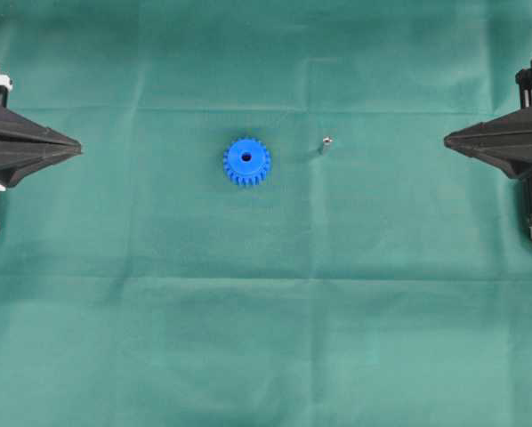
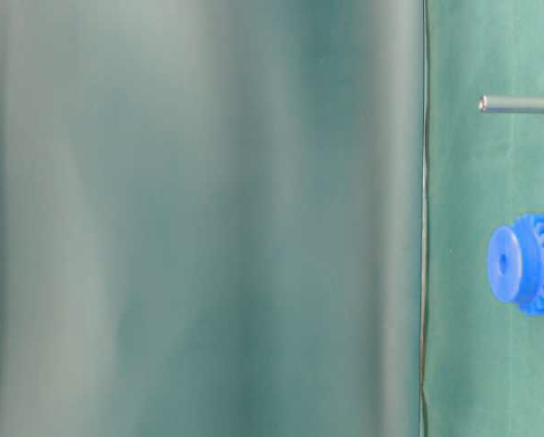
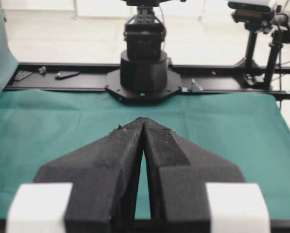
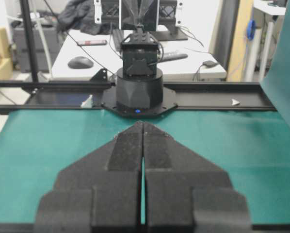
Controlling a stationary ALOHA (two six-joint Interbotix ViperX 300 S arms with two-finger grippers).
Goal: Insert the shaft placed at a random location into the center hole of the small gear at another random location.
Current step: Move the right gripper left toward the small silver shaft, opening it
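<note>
small gear cut off by the table-level view's right edge

green cloth, blue gear, grey pin, black grippers

the cloth is a plain dark teal green all over, no print, just faint fold lines. the gear is bright solid blue with a dark hole in the middle. the shaft is silvery grey metal. left gripper is matte black with white blocks on it; right gripper is black all over.
</note>
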